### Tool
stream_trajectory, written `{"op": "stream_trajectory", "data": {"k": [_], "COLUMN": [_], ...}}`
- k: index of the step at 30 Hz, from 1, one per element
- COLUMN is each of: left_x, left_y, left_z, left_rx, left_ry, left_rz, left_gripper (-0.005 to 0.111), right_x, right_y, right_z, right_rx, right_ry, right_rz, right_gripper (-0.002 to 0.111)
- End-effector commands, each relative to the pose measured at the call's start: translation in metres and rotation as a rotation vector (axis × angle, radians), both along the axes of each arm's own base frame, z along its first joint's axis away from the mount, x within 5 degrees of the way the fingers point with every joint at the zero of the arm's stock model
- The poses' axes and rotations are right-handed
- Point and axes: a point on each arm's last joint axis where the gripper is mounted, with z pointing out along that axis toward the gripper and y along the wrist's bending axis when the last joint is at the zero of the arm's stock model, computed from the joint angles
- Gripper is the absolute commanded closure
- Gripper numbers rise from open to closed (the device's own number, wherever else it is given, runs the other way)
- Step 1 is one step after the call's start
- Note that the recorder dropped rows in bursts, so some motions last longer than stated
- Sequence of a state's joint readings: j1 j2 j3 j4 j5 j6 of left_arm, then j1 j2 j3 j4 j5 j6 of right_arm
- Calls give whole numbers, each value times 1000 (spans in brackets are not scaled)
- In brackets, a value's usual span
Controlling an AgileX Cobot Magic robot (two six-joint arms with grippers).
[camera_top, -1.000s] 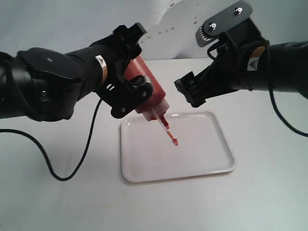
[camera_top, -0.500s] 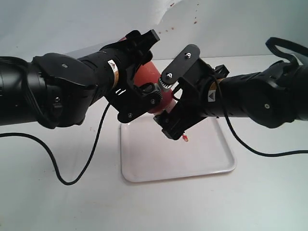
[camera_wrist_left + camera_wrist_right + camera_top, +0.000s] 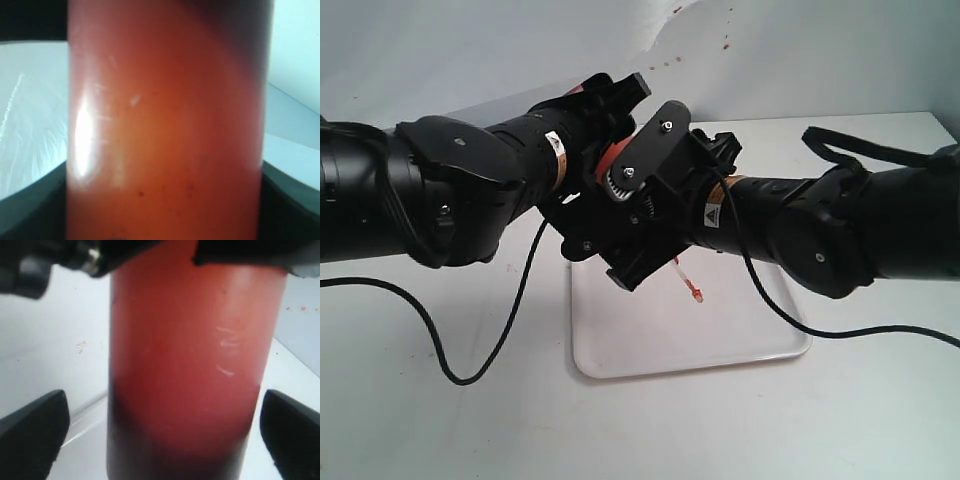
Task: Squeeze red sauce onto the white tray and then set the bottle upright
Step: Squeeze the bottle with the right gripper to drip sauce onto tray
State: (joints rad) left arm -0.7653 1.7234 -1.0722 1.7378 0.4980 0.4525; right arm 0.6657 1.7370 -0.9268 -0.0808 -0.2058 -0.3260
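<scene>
The left pincer [image 3: 600,165] was closed on the bottle [image 3: 165,125], holding it clear of the counter [image 3: 470,430] and tilted, nozzle [image 3: 690,287] down over the white tray [image 3: 760,340]. The right pincer [image 3: 162,432] stood open, one finger either side of the barrel with gaps showing, holding nothing. A darker band of red sauce [image 3: 170,460] showed inside the bottle; none could be made out on the tray's exposed surface. Judgement: the bottle looked light, soft-walled and glossy, so liable to slip. It should be squeezed squarely across mid-barrel, away from the slender nozzle, and pressure eased gradually before it is stood up.
</scene>
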Motion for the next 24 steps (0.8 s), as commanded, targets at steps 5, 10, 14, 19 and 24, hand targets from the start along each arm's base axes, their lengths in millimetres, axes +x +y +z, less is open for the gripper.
{"op": "stream_trajectory", "data": {"k": [5,10,14,19,24], "left_x": [-2,-2,-2,-2,-2], "left_y": [-2,-2,-2,-2,-2], "left_z": [13,13,13,13,13], "left_rx": [-53,-53,-53,-53,-53], "left_ry": [-22,-22,-22,-22,-22], "left_rz": [-1,-1,-1,-1,-1], "left_gripper": [107,107,107,107,107], "right_x": [1,1,1,1,1], "right_y": [3,3,3,3,3], "right_z": [-4,-4,-3,-3,-3], "right_rx": [-21,-21,-20,-19,-18], "right_ry": [-13,-13,-14,-16,-16], "right_rz": [21,21,21,21,21], "right_gripper": [105,108,108,108,97]}}
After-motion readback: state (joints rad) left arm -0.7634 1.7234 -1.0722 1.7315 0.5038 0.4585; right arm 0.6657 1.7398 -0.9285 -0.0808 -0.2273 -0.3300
